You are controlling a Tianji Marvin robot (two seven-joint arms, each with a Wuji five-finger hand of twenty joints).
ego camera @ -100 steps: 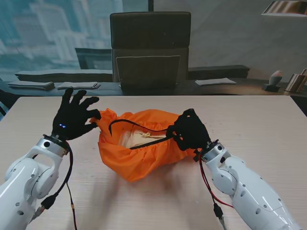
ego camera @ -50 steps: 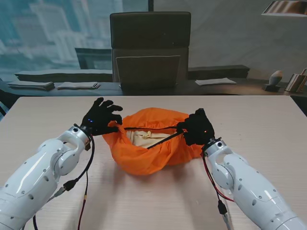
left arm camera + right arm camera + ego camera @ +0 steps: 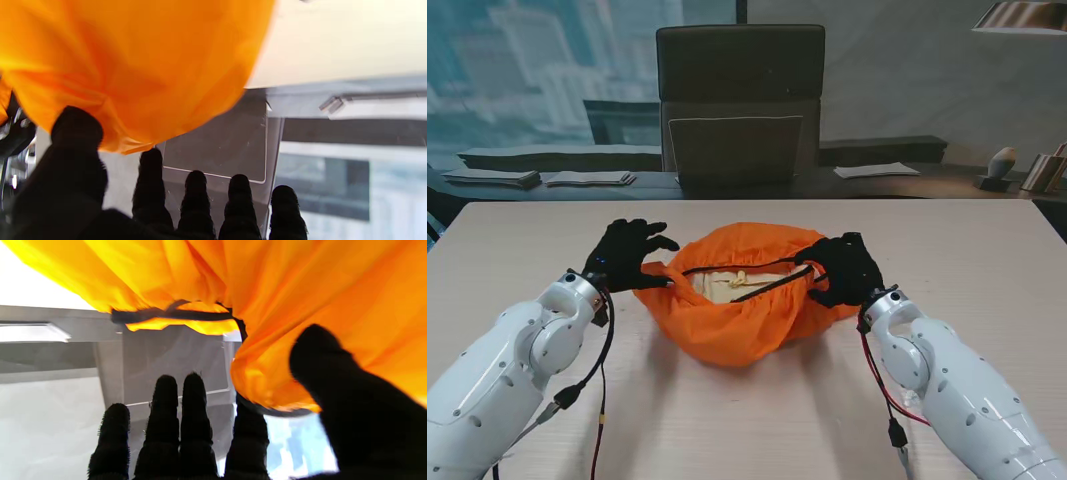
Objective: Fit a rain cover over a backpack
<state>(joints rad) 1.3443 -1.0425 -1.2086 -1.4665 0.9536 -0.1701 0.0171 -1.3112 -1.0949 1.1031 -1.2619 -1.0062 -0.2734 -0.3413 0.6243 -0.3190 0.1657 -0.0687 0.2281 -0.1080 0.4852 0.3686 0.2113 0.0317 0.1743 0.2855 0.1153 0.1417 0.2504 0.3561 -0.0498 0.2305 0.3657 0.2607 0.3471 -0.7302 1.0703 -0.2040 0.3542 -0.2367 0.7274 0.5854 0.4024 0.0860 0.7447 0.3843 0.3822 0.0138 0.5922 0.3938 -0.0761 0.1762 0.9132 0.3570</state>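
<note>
At table's centre, my left hand (image 3: pixel 627 255) and right hand (image 3: pixel 845 268) open at the rain cover (image 3: pixel 737 315) rim, spreading it over the backpack (image 3: pixel 727 288).

Table (image 3: pixel 517 235): we see pale wood grain.
Chair (image 3: pixel 740 100): we see it dark, at the far edge, centred.
Papers (image 3: pixel 876 170): we see them far right, on the dark desk (image 3: pixel 897 182).
</note>
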